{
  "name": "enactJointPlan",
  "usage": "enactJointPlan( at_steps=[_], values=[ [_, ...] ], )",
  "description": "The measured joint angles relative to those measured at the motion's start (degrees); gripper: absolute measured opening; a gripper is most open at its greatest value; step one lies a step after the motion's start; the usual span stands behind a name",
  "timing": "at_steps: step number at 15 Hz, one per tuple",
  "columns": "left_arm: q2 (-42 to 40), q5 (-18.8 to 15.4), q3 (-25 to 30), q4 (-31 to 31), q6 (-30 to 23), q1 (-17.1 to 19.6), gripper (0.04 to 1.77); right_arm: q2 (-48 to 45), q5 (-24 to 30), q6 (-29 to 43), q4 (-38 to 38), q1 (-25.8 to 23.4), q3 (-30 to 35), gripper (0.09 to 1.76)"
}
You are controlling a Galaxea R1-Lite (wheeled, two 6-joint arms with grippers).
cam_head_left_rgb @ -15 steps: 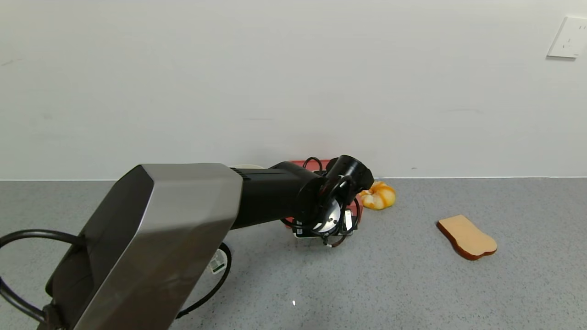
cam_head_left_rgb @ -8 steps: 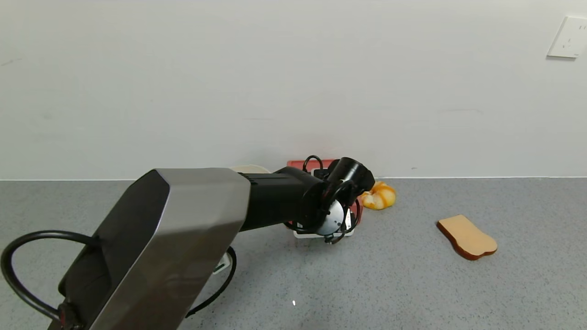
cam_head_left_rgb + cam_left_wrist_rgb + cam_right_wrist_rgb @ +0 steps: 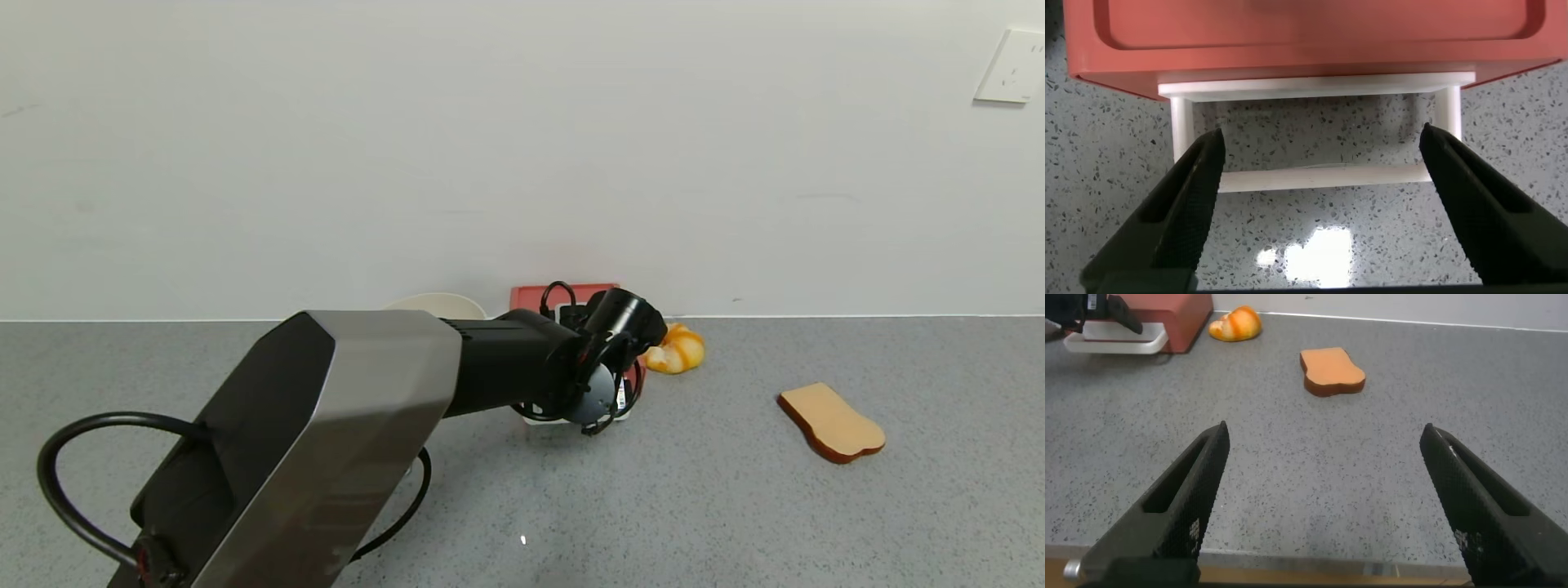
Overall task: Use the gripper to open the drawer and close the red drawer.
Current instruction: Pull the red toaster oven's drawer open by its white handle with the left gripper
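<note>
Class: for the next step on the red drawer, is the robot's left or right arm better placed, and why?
Left. The left claw is open right at the drawer, its fingers either side of the white handle. The right claw is open over bare counter, far away.

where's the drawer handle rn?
The white handle juts from the red drawer at the back wall in head view, right under the left gripper, croissant to its right.

The drawer point(image 3: 1306, 37) was salmon red, its loop handle point(image 3: 1315, 131) white. Beneath it, the table point(image 3: 735, 506) was grey with dark and pale speckles. Just beside the drawer lay a yellow-orange croissant point(image 3: 676, 349); farther off, a tan bread slice point(image 3: 831, 421) with a brown crust. The left gripper point(image 3: 1319, 175) had black fingers point(image 3: 1188, 196).
</note>
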Motion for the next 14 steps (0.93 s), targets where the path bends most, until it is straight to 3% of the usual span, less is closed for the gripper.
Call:
enactJointPlan(
  at_steps=[6,14],
  values=[
    [1.54,2.36,-0.09,-1.88,-0.11,0.09,1.72,0.00,0.02,-0.02,0.02,0.00,0.00,1.71],
    [2.01,1.65,-0.11,-1.10,0.11,0.26,1.72,0.00,0.02,-0.05,0.02,0.00,0.00,1.71]
  ],
)
